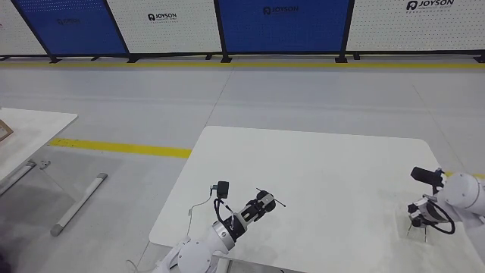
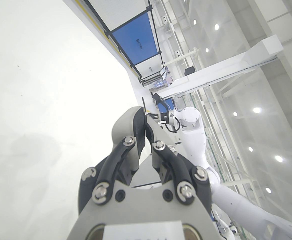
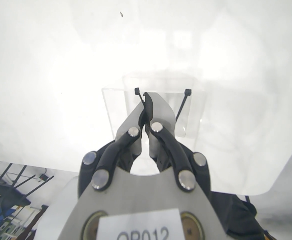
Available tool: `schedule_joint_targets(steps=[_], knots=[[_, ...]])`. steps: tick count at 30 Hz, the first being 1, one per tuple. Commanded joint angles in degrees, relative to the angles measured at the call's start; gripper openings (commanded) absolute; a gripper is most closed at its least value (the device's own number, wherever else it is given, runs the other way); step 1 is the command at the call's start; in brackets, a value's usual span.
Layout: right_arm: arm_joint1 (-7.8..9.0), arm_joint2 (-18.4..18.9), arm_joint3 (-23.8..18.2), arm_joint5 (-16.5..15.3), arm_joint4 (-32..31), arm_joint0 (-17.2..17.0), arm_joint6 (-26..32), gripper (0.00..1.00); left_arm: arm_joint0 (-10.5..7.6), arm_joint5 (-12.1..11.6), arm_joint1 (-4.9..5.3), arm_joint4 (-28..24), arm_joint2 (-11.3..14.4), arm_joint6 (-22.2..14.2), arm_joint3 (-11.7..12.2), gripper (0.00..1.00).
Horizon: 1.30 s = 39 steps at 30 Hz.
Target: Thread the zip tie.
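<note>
Right gripper [image 3: 145, 102] is pinching a thin black zip tie [image 3: 137, 91] at a clear rectangular box [image 3: 108, 111]. Left gripper [image 1: 267, 200], bottom centre of the top view, is clamping a second tie [image 2: 143, 103].

Left arm [image 1: 227, 231] and right arm [image 1: 458, 197] sit wide apart, jaws closed.

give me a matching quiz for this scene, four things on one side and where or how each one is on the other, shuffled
Things:
1. left gripper
2. right gripper
3. clear box
4. loose zip tie

States:
a. leaning inside the box, ungripped
b. standing on the white table
c. shut on a zip tie at the box
d. shut on a zip tie, far from the box

Pairs: 1-d, 2-c, 3-b, 4-a
</note>
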Motion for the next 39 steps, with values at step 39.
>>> schedule_joint_targets(steps=[39], knots=[[0.89, 32.0, -18.7, 0.0, 12.4, -26.0, -19.8, 0.00, 0.00, 0.0, 0.00, 0.0, 0.0, 0.0, 0.0, 0.00]])
